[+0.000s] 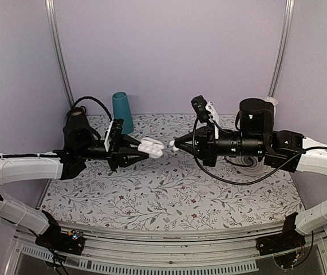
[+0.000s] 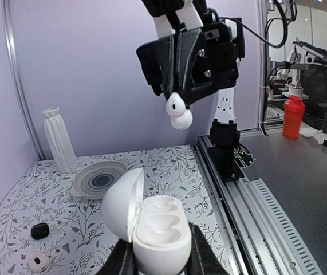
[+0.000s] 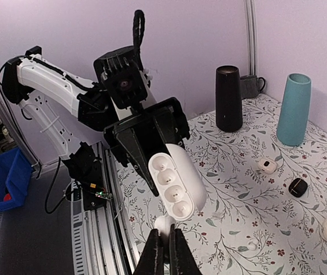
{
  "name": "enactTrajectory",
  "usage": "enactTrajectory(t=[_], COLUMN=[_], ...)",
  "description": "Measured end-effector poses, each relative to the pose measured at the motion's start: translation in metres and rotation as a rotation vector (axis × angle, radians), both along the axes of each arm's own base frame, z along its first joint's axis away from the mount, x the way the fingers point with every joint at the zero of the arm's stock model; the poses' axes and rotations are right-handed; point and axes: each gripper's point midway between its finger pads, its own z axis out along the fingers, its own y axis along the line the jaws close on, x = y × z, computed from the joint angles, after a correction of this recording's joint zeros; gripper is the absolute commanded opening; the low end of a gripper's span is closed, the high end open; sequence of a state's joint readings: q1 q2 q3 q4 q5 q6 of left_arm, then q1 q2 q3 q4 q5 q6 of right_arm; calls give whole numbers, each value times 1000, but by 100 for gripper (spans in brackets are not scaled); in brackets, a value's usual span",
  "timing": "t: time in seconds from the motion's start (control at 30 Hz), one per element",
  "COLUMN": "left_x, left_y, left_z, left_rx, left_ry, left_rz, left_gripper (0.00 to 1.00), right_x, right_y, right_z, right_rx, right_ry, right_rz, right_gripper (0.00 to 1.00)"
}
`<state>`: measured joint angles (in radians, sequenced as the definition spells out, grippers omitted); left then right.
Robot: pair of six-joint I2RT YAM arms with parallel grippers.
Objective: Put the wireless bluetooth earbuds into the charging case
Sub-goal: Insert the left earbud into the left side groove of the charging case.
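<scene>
Currently the charging case is up off the surface, over its middle and nearer the far edge. Glossy white, pebble-shaped, rounded corners; lid swung back on its hinge. The left claw is clamped on its lower half. The moulded hollows inside show bare white, with nothing seated in them. The right claw has its fingers pinched together on a small white earbud, smooth and rounded, also in the air. The bud sits just beside the case's open mouth, not touching it. A teal cup stands upright near the far-left corner; its inside is hidden.
</scene>
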<state>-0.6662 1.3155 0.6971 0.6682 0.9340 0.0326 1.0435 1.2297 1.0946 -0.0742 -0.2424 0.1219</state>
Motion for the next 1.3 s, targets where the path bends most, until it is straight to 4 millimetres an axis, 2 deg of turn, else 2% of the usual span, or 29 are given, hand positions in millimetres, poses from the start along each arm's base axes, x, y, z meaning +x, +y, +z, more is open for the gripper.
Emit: enactTrajectory(t=[0.2, 0.43, 0.67, 1.03, 1.3], left_x=[-4, -12, -23, -28, -34], left_y=[-1, -4, -9, -11, -13], left_z=[3, 5, -1, 1, 3], left_rx=[-3, -1, 17, 21, 24], left_ry=[-13, 23, 118, 200, 204], left_rz=[-10, -68, -141, -201, -229], left_gripper=[0, 0, 0, 0, 0], right_x=[-6, -15, -18, -24, -16], right_y=[13, 39, 52, 60, 58], right_z=[11, 15, 14, -8, -9], right_rx=[6, -20, -56, -145, -161], right_ry=[-25, -62, -100, -112, -130], right_rz=[35, 89, 120, 148, 101], right_gripper=[2, 2, 2, 3, 2])
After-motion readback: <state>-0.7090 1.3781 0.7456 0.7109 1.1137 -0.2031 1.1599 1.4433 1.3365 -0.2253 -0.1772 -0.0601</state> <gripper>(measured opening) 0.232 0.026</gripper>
